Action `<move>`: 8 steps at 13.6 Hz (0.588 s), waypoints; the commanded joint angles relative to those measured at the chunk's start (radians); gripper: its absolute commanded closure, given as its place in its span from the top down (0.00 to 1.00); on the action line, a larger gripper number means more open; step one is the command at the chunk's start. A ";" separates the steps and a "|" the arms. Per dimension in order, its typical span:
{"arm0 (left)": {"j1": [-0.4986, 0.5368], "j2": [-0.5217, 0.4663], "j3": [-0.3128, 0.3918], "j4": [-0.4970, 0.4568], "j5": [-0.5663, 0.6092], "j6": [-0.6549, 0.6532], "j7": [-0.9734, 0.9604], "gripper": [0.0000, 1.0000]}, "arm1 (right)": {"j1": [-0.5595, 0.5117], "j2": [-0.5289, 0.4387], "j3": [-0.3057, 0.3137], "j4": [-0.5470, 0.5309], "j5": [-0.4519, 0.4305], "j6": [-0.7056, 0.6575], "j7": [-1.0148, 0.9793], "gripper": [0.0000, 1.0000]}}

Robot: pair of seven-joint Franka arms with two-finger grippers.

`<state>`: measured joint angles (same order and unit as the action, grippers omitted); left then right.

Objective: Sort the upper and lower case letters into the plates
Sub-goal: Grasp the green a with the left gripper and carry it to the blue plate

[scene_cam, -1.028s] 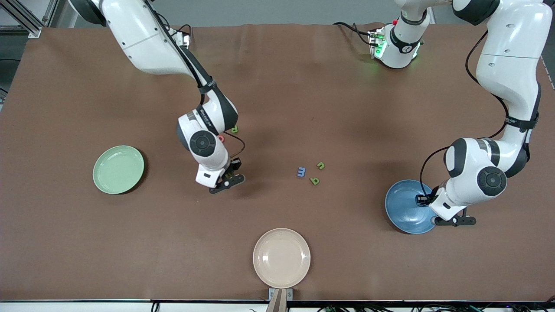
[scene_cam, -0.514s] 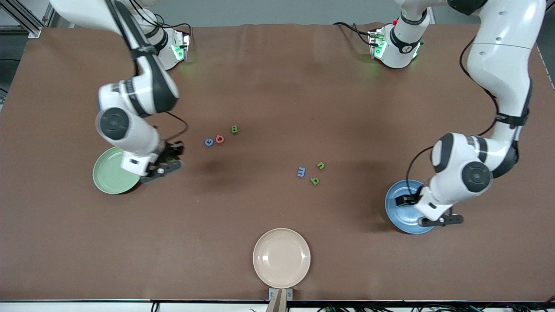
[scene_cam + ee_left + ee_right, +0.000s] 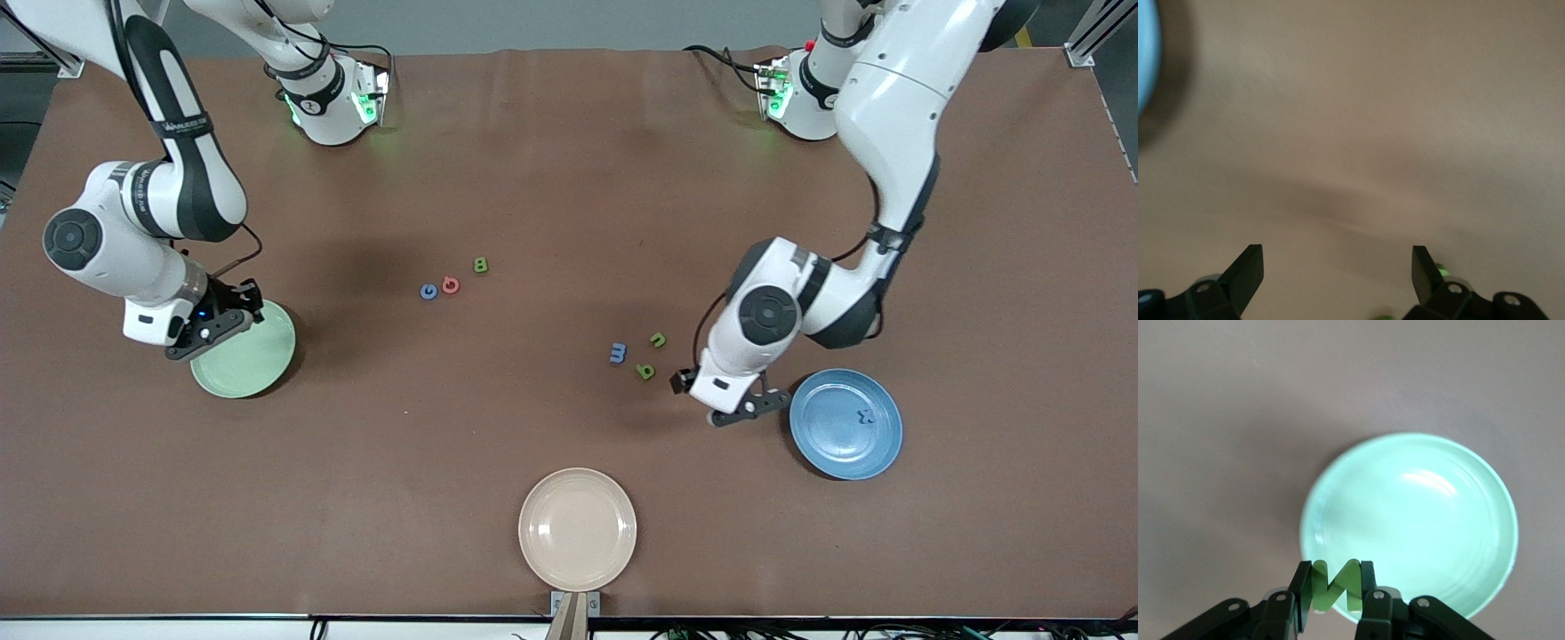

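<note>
Green plate (image 3: 244,351) at the right arm's end, right gripper (image 3: 213,324) over its rim, blue plate (image 3: 845,424) beside left gripper (image 3: 745,411), left wrist: jaws wide apart over bare table (image 3: 1371,133), right wrist: jaws clamped on green letter (image 3: 1333,585).

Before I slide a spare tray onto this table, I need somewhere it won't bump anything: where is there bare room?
Bare cloth lies between the green plate and the cream plate, and between the arm bases and the letters. Crowded: around the m, n, p letters beside the left end effector and the blue plate.
</note>
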<state>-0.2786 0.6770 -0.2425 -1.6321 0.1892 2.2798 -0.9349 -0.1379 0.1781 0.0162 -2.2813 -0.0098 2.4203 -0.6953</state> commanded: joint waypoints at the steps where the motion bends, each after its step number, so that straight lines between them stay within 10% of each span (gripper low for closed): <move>1: -0.039 0.027 0.009 0.004 0.019 0.056 -0.170 0.95 | -0.048 0.010 0.024 -0.084 -0.010 0.129 -0.079 0.13; 8: -0.131 0.153 0.019 0.126 0.018 0.093 -0.455 0.76 | -0.062 0.121 0.024 -0.121 -0.010 0.290 -0.082 0.17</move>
<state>-0.3861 0.7860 -0.2386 -1.5733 0.1893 2.3749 -1.3418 -0.1729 0.2834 0.0205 -2.3851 -0.0099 2.6640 -0.7620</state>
